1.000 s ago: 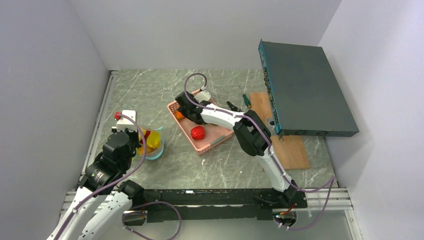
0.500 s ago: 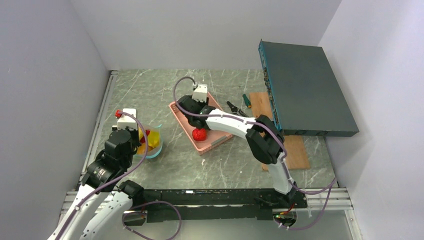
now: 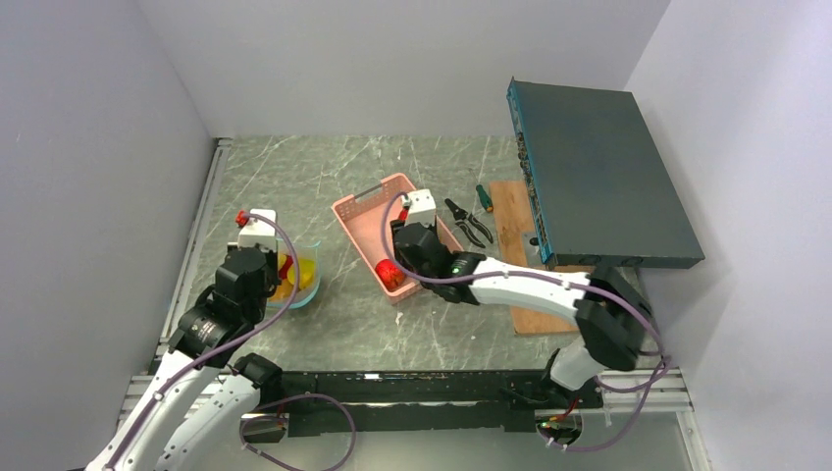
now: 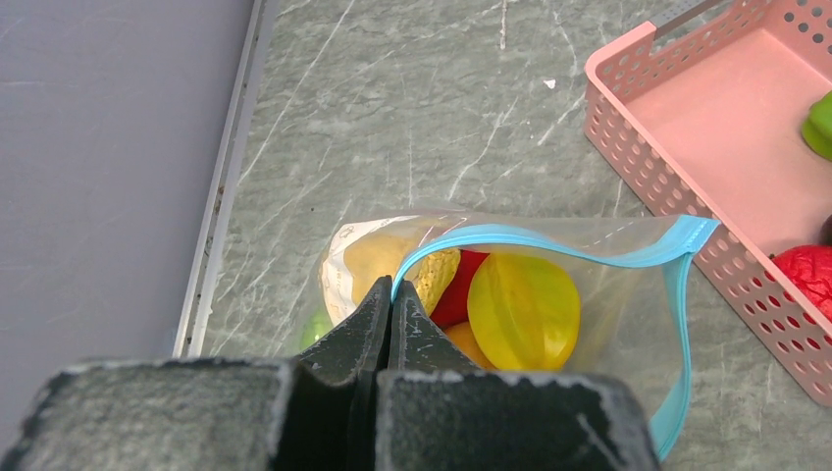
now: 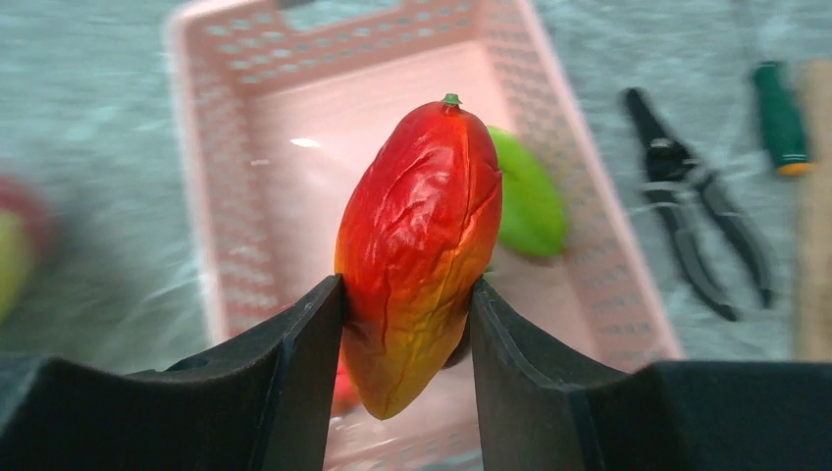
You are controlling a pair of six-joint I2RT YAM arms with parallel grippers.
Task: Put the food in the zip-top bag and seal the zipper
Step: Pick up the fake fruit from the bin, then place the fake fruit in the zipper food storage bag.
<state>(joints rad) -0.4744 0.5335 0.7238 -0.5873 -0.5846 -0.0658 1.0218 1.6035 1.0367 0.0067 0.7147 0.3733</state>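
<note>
The clear zip-top bag (image 4: 608,285) sits left of the pink basket (image 4: 726,108) with its mouth held up. My left gripper (image 4: 390,285) is shut on its teal-blue zipper (image 4: 549,238). Inside lie food pieces: yellow (image 4: 523,309), red (image 4: 459,292) and tan (image 4: 378,257). My right gripper (image 5: 407,287) is shut on a red-orange oblong fruit (image 5: 422,226), held over the basket (image 5: 294,118). A green piece (image 5: 530,201) and a red piece (image 5: 343,391) lie in the basket below. From above, the right gripper (image 3: 407,263) is over the basket's middle and hides the held fruit; the left gripper (image 3: 275,267) is at the bag (image 3: 302,278).
Black pliers (image 3: 469,224) and a green-handled screwdriver (image 3: 483,196) lie right of the basket (image 3: 358,204). A wooden board (image 3: 564,294) and a large dark teal box (image 3: 598,177) fill the right side. A wall and metal rail run close along the left of the bag.
My right arm has drawn back from the basket's far corner to its middle, carrying the red-orange fruit. The left gripper keeps its hold on the zipper and has shifted slightly away.
</note>
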